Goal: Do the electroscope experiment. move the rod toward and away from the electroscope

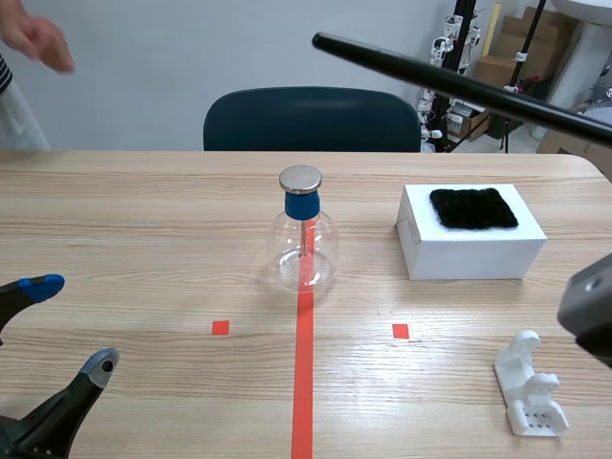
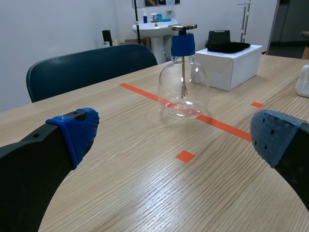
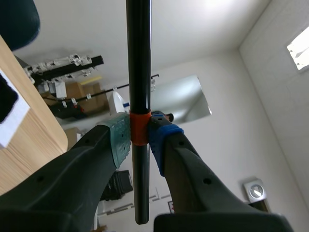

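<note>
Rod: the black rod point(image 1: 459, 84) is raised high and slants in from the right. Its free end hangs above the electroscope point(image 1: 304, 234), though whether directly over it or beyond is hard to judge.
Right jaws: pinching the rod at its orange band point(image 3: 139, 128).
Left jaws: spread, holding nothing, low over the worktop point(image 1: 143, 239).
Electroscope: stands upright on the red line.
Doing it well: lower the free end slowly toward the metal plate point(image 1: 300, 178), stop short of touching it, then draw back just as smoothly.
</note>
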`<state>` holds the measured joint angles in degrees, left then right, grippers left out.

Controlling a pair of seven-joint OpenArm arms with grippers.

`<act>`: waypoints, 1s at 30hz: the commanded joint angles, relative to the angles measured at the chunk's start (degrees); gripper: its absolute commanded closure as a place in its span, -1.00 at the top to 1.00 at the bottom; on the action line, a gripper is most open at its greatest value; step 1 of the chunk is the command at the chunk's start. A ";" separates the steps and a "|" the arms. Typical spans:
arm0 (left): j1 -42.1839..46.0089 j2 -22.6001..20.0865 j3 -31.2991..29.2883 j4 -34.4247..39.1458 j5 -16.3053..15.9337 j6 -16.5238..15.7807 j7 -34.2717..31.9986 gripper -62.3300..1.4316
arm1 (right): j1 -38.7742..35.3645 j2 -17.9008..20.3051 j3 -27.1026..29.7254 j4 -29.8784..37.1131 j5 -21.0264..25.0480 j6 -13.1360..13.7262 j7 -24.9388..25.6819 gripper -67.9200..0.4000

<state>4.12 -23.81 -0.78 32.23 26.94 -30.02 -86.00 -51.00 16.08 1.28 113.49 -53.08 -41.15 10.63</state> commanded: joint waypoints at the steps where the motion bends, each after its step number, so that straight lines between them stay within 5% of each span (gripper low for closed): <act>1: -0.02 -0.35 -0.20 0.76 -0.72 0.31 -2.95 1.00 | 2.49 0.94 1.49 0.35 0.37 -3.13 -1.01 -0.99; 12: -0.02 -0.35 -0.20 0.76 -0.72 0.31 -2.95 1.00 | 15.80 1.07 3.32 -3.74 -5.97 9.35 -9.44 -0.99; 22: -0.02 -0.35 -0.20 0.76 -0.74 0.31 -2.95 1.00 | 28.79 1.88 2.73 -10.47 -15.82 20.28 -9.64 -0.99; 30: -0.02 -0.35 -0.20 0.76 -0.74 0.31 -2.95 1.00 | 35.23 2.71 -2.56 -15.61 -22.21 22.40 -9.88 -0.99</act>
<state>4.12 -23.83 -0.78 32.23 26.94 -30.02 -86.02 -16.53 17.96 -1.67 97.54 -74.96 -18.35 1.19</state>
